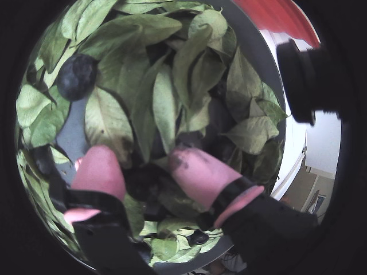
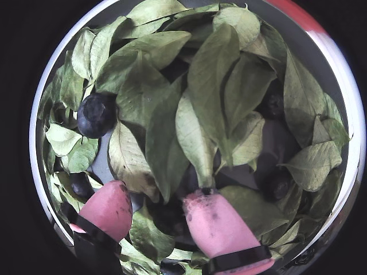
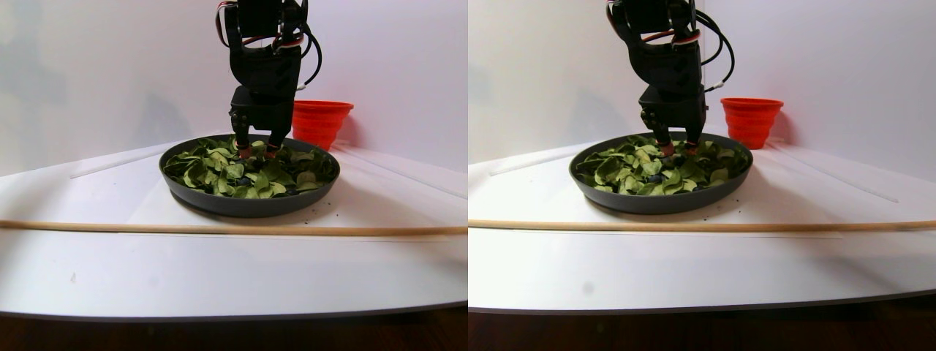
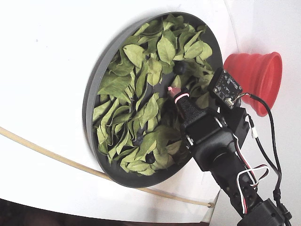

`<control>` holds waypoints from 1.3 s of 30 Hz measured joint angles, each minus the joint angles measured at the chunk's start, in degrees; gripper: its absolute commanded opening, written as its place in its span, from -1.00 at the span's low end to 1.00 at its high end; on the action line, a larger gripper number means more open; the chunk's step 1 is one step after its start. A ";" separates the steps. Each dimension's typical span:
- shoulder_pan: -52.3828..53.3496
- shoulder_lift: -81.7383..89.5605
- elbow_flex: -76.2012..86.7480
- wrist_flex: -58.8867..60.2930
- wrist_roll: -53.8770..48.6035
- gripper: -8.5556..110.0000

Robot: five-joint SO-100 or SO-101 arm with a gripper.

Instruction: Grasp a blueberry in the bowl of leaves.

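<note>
Blueberry [image 2: 96, 114] sat exposed at left of a wrist view, upper left of frame, among the leaves [image 2: 200, 97], clear of cover. It lay up and to the left of the gripper [image 2: 157, 209], well outside the gap; round, so no long axis to align. Jaws stood apart at moderate width, pink fingertips [image 2: 109, 209] pressed down into the leaf litter, holding nothing that could be made out; a dark patch between them may be another berry, not certain. Other dark berries showed half-hidden at right [image 2: 277, 183]. The bowl [image 4: 94, 89] held a full layer of leaves. The red cup [image 4: 256, 77] stood just beside the bowl's rim, contents unseen.
</note>
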 measured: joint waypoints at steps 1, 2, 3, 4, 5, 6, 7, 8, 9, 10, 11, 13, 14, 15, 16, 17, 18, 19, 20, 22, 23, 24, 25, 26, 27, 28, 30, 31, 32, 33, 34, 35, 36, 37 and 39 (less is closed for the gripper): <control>0.00 0.00 0.00 0.00 -0.26 -0.55; 0.00 0.00 0.00 0.00 -0.53 -0.55; 0.00 0.00 0.00 0.00 -0.70 -0.55; 0.00 0.00 0.00 0.00 -0.88 -0.55; 0.00 0.00 0.00 0.00 -0.97 -0.55; 0.00 0.00 0.26 0.00 -1.05 -0.54; 0.00 0.00 0.35 0.00 -1.05 -0.54; 0.00 0.00 0.62 0.00 -1.05 -0.54; 0.00 0.00 0.79 0.00 -1.05 -0.54; 0.00 0.00 0.79 0.00 -1.05 -0.54; 0.00 0.00 0.97 0.00 -1.05 -0.54; 0.00 0.00 1.14 0.00 -1.05 -0.54; 0.00 0.00 1.23 0.00 -1.05 -0.54; 0.00 0.00 1.23 0.00 -1.05 -0.54; 0.00 0.00 1.23 0.00 -1.05 -0.54; 0.00 0.00 1.23 0.00 -1.05 -0.54; 0.00 0.00 1.41 0.00 -1.05 -0.54; 0.00 0.00 1.41 0.00 -1.05 -0.54; 0.00 0.00 1.41 0.00 -1.05 -0.54; -0.09 0.00 1.41 0.00 -1.05 -0.54; -0.26 0.00 1.41 0.00 -0.97 -0.54; -0.35 0.00 1.41 0.00 -0.97 -0.54; -0.35 0.00 1.41 0.00 -0.97 -0.54; -0.35 0.00 1.41 0.00 -0.97 -0.54; -0.35 0.00 1.41 0.00 -0.97 -0.54; -0.35 0.00 1.49 0.00 -0.97 -0.54; -0.35 0.00 1.85 0.00 -0.97 -0.54; -0.35 0.00 1.93 0.00 -0.97 -0.54; -0.35 0.00 1.93 0.00 -0.97 -0.54; -0.35 0.00 1.93 0.00 -0.97 -0.54; -0.35 0.00 1.93 0.00 -0.97 -0.54; -0.35 0.00 2.02 0.00 -0.97 -0.54; -0.35 0.00 2.20 0.00 -0.97 -0.55; -0.35 0.00 2.20 0.00 -0.97 -0.55; -0.35 0.00 2.20 0.00 -0.97 -0.55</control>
